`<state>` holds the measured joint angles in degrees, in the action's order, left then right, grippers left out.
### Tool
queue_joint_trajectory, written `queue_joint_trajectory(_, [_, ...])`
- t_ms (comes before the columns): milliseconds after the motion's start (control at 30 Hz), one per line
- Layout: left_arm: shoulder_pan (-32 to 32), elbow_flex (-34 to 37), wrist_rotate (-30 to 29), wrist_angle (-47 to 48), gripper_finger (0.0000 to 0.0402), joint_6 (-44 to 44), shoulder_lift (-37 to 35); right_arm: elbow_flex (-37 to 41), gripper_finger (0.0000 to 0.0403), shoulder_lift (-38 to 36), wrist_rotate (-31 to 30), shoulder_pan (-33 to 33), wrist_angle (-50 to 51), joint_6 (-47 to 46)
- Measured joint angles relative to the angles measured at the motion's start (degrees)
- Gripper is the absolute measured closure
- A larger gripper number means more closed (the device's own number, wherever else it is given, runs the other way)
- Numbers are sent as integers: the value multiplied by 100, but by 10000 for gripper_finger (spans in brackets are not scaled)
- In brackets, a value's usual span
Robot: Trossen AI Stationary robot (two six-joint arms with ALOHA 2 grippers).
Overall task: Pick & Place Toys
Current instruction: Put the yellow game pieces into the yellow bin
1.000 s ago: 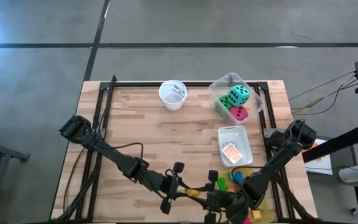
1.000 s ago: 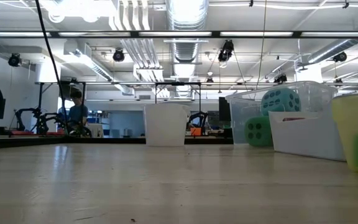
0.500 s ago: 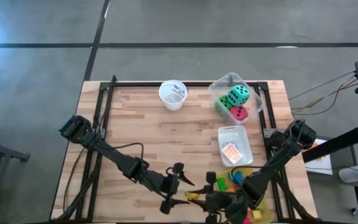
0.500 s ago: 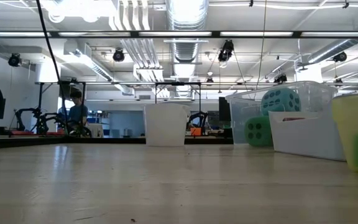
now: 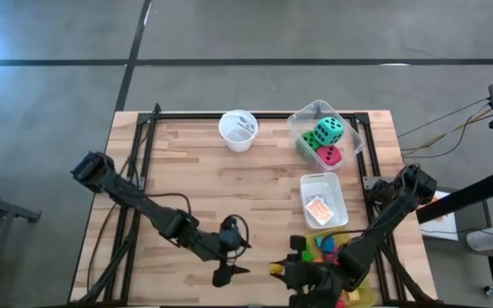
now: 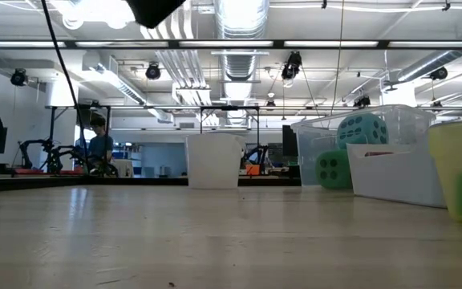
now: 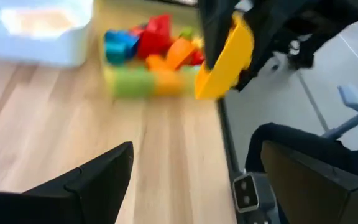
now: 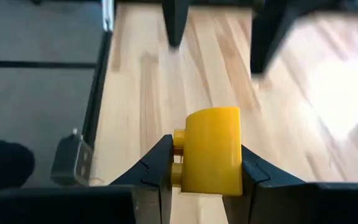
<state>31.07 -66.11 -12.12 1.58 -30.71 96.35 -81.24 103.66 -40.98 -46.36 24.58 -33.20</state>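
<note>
Right gripper (image 8: 201, 180): at the table's near edge, beside the yellow bin; its two dark fingers (image 8: 157, 168) are clamped on a yellow block (image 8: 211, 151), one on each side.
Left gripper (image 5: 229, 248): over the near middle of the table, apart from the right gripper; fingers (image 7: 98, 174) spread wide with nothing between them.
Table (image 5: 195, 171): wooden, light planks.
Clear bin (image 5: 353, 128): at the far right corner; holds the green die (image 5: 305, 143), teal die (image 5: 329, 130) and red-pink die (image 5: 330, 156).
White bin (image 5: 336, 184): nearer than the clear bin; an orange-patterned card pack (image 5: 318, 210) lies inside.
Yellow bin (image 7: 151, 84): near right edge; holds multicoloured blocks (image 7: 148, 43).
White cup (image 5: 237, 131): far middle, upright.
</note>
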Motion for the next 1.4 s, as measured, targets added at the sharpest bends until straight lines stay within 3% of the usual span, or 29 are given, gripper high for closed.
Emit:
queue_joint_trajectory(300, [4, 0, -33, 1557, 43, -1084, -677, -659, 318, -4, 680, -355, 2729, -2271])
queue_joint_trajectory(533, [7, 7, -96, 1914, 43, -1391, -856, -677, 318, -9, 1239, -880, 4329, -4284])
queue_joint_trajectory(867, [7, 11, -188, 1965, 43, -1544, -879, 112, 318, 11, 2132, -1226, 4217, -5692])
queue_joint_trajectory(1133, [7, 11, -295, 1965, 43, -1477, -981, 667, 318, 4, 2298, -1074, 3351, -5409])
queue_joint_trajectory(1400, [7, 13, -294, 1966, 43, -1369, -989, 837, 318, 4, 2289, -877, 3126, -5322])
